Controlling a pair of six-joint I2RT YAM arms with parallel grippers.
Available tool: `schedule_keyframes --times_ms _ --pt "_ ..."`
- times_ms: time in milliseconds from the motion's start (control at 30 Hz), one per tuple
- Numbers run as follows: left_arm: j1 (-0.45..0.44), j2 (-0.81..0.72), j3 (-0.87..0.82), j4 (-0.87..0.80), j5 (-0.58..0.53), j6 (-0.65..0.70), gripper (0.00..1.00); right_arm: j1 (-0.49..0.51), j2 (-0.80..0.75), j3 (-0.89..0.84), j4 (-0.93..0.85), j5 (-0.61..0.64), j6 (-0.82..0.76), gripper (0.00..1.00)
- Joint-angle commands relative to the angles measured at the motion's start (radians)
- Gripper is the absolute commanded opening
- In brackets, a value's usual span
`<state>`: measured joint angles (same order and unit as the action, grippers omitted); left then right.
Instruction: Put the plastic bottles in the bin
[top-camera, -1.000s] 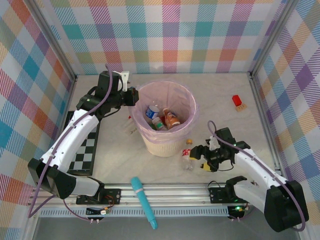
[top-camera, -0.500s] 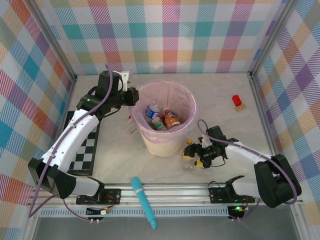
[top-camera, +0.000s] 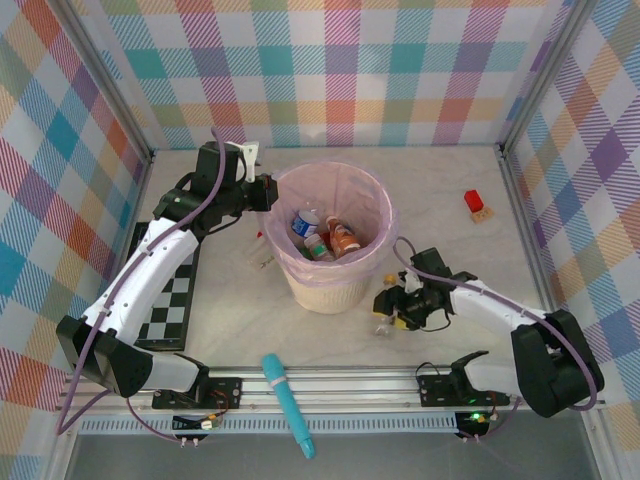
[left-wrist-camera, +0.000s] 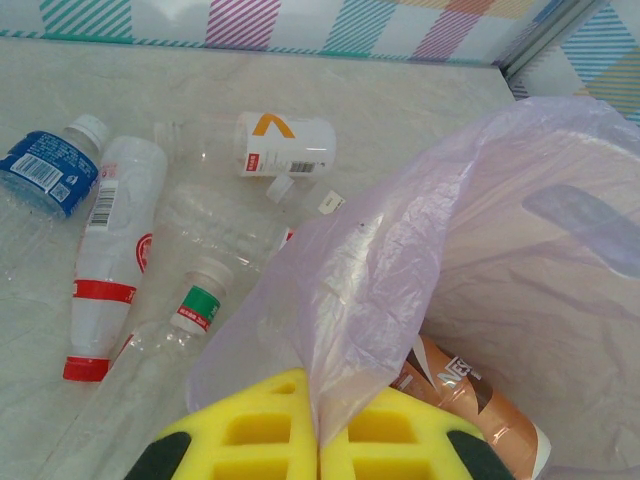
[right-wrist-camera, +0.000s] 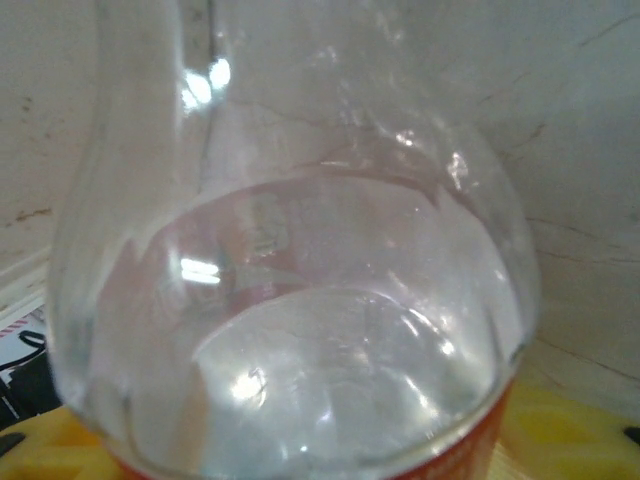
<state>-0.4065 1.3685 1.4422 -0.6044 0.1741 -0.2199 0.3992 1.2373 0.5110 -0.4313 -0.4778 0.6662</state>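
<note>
Bin (top-camera: 322, 288) wall just beside right gripper (top-camera: 392, 313)

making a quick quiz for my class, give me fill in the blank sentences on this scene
1. The left gripper pinches the pink plastic ___ lining the bin.
2. The arm stretched to the clear bottle at the bin's foot is the ___ one.
3. The small block near the right wall is coloured ___.
4. The blue-labelled bottle on the table has a ___ cap.
Missing words: bag; right; red; white.
</note>
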Motion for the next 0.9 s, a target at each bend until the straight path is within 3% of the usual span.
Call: schedule_keyframes --times_ms 0,300,433,567,767,867 --pt "-0.005 0.019 -0.011 -0.001 0.022 -0.032 0.0 -0.009 -0.038 0.077 -0.141 0.082 -0.082 0.57" --pt "-0.005 0.017 -0.003 -0.021 0.03 -0.015 0.0 -0.163 -0.179 0.272 -0.447 0.183 -0.247 0.56" --pt "-0.005 0.034 0.024 -0.055 0.019 0.003 0.0 -0.202 -0.156 0.456 -0.644 0.295 -0.354 0.55" --pt "-0.005 0.032 0.032 -0.067 0.018 0.011 0.0 -0.284 -0.159 0.629 -0.73 0.288 -0.402 0.54" --pt "-0.008 0.028 0.043 -0.097 -0.018 0.026 0.0 -0.294 -0.093 0.978 -0.863 0.444 -0.497 0.53" --pt "-0.02 0.029 0.044 -0.101 -0.032 0.036 0.0 -0.263 -0.04 1.157 -0.886 0.442 -0.539 0.51"
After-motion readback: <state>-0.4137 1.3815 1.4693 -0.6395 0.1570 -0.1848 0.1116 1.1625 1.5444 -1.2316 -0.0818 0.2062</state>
